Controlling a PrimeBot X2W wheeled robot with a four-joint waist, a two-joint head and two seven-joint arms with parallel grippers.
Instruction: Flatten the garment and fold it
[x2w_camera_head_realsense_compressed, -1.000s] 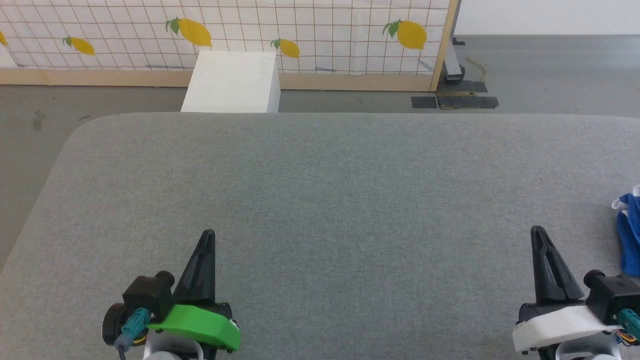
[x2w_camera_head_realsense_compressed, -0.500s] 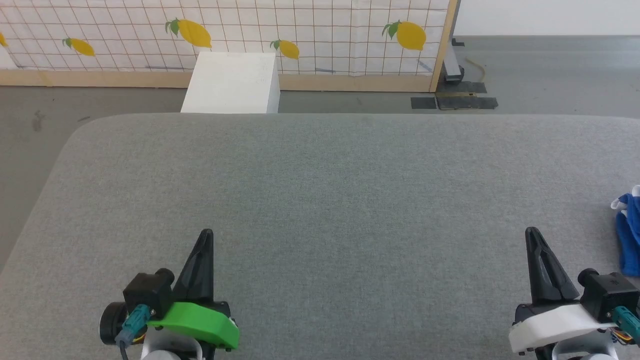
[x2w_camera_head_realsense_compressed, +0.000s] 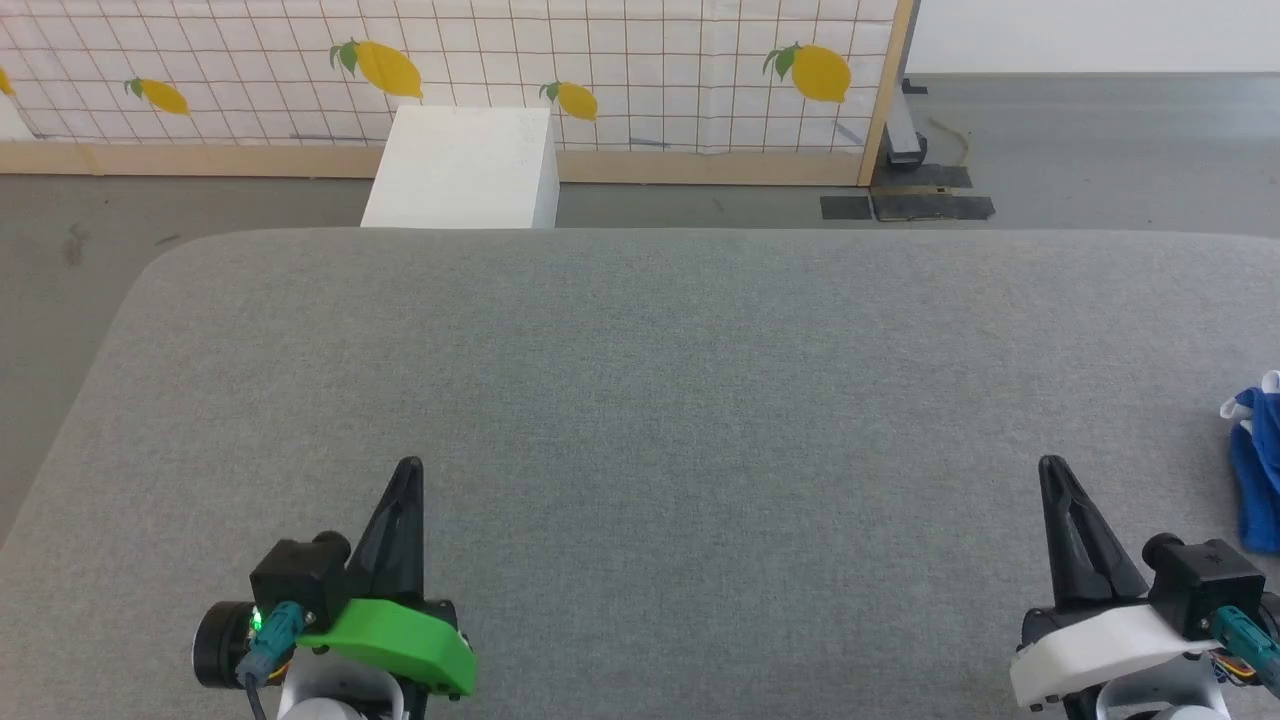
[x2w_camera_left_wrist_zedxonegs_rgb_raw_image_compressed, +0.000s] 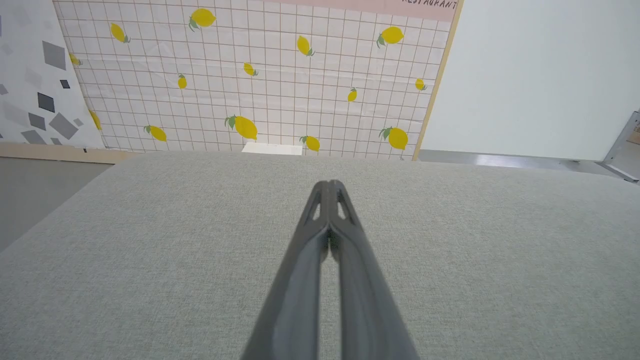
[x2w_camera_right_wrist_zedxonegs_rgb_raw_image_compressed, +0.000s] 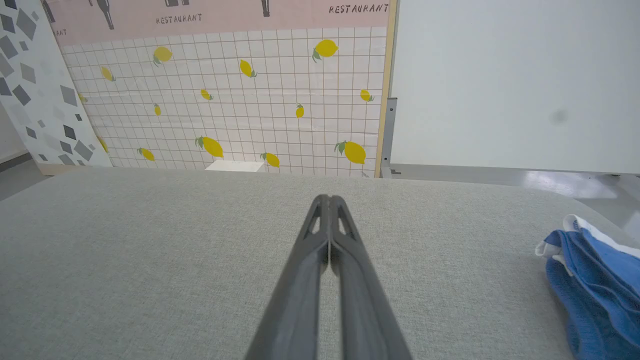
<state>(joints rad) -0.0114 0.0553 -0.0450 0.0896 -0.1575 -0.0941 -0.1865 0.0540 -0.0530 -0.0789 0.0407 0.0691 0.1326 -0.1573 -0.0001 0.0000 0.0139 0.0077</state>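
The pink wall band (x2w_camera_right_wrist_zedxonegs_rgb_raw_image_compressed: 225, 25) reads "RESTAURANT" in dark capitals, twice.

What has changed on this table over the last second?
The right jaws edged slightly leftward, away from the blue garment. Nothing was gripped or released. Both pairs stay shut, the left jaws unmoved, and the garment stays bunched at the right edge of the grey table.

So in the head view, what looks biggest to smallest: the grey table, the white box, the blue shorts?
grey table
white box
blue shorts: they run off the picture's edge, so their full size is unsure.
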